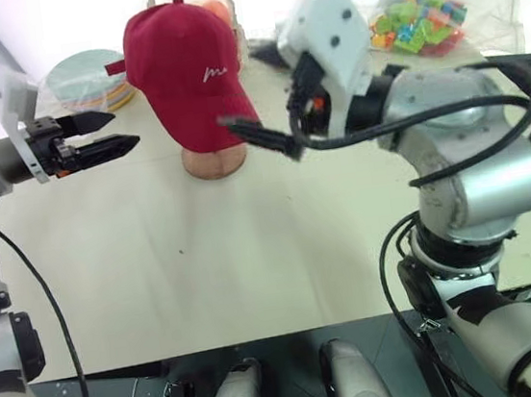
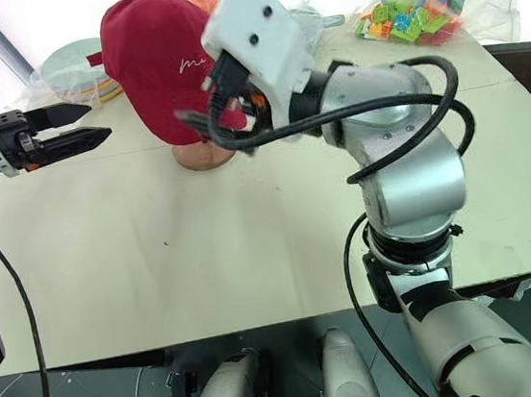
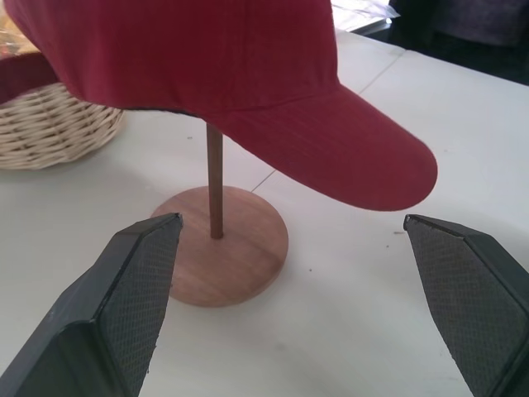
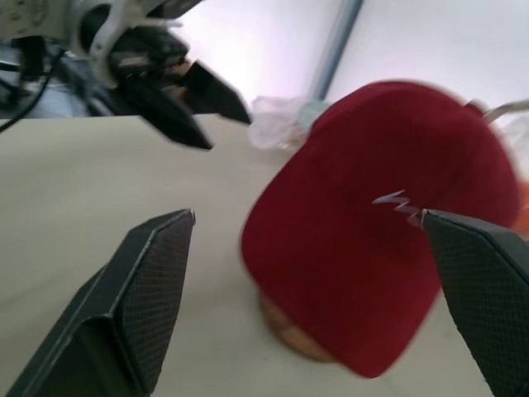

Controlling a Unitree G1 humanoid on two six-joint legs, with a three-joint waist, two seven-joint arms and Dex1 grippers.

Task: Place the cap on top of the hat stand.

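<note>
Head views first: we see the cap (image 1: pixel 184 73) draped over the hat stand (image 1: pixel 214 161), brim drooping toward us and hiding the rod and top disc, with just the round base showing on the desk (image 1: pixel 253 258). Our left pincer (image 1: pixel 107 133) hovers level beside the cap, fingers wide open and empty. Our right pincer (image 1: pixel 257 132) is blurred in front of the brim; it seems to hold nothing, though we cannot be sure it is clear of the fabric. A bag of coloured blocks (image 1: pixel 418 20) lies at the far side.

Left wrist view: wide fingers frame the thin rod rising from the base into the cap's crown, so the stand carries the weight. A wicker basket (image 3: pixel 50 124) sits beyond.

Right wrist view: wide, empty fingers look onto the cap's front. We judge the placement done, both pincers released so the cap can settle.
</note>
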